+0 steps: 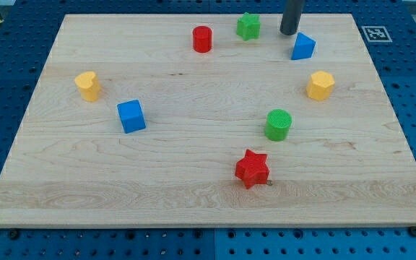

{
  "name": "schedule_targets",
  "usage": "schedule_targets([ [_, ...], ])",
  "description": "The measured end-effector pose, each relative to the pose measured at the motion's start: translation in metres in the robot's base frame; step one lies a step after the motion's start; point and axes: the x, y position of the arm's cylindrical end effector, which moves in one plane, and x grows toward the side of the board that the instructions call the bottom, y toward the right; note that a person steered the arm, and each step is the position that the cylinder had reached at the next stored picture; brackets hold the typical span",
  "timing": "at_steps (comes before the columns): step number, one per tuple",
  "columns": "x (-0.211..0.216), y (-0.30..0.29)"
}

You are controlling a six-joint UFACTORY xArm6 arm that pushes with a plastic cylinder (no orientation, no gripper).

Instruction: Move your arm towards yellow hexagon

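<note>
The yellow hexagon (321, 84) sits on the wooden board (193, 180) at the view's right, about mid-height. My tip (289, 32) is at the view's top, up and to the left of the hexagon. It stands just left of and above the blue triangular block (303, 46), which lies between my tip and the hexagon. The green star (248, 26) is to my tip's left.
A red cylinder (202, 38) stands at the top centre. A yellow heart-like block (87, 85) and a blue cube (131, 115) are at the left. A green cylinder (278, 124) and a red star (252, 168) lie below the hexagon's left.
</note>
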Motion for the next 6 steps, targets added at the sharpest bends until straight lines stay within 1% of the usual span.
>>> schedule_targets([
  [1,0.003,0.015],
  [2,0.004,0.051],
  [3,0.026,0.079],
  [4,0.076,0.101],
  [5,0.108,0.108],
  [6,0.125,0.107],
])
